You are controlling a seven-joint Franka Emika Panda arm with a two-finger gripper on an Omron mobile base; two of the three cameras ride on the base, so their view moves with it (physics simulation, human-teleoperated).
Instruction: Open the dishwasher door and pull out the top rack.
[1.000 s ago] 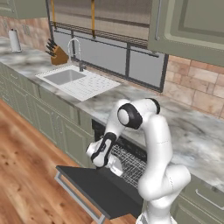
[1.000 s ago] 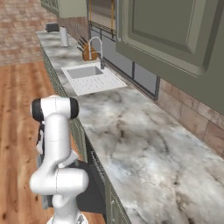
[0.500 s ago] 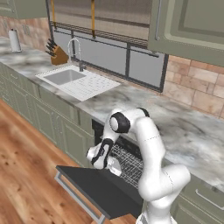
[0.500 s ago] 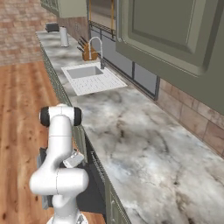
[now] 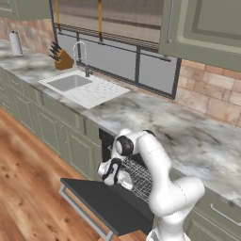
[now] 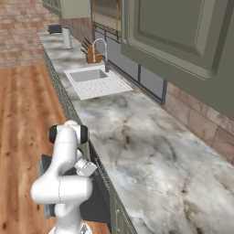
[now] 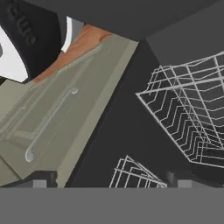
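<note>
The door [image 5: 110, 204] lies folded down flat; the rack [image 5: 141, 173] sits above it, still inside the cavity. The hand [image 5: 112, 172] hovers at the rack's front, fingers apart, holding nothing. Risk: closing between wires and slipping off. The hand view shows wire detail [image 7: 188, 118]; the left base view shows overall layout.

A white rectangular sink [image 5: 70, 84] is being shown set into the grey marbled stone countertop [image 5: 188, 136], with a curved silver faucet [image 5: 81, 51] rising at its back edge. A wooden knife block [image 5: 62, 59] is being seen just beside the faucet, and a white paper towel roll [image 5: 16, 44] is standing upright farther along. Pale green cabinet doors [image 5: 75, 150] are being shown below, above warm wooden plank flooring [image 5: 28, 197].
</note>
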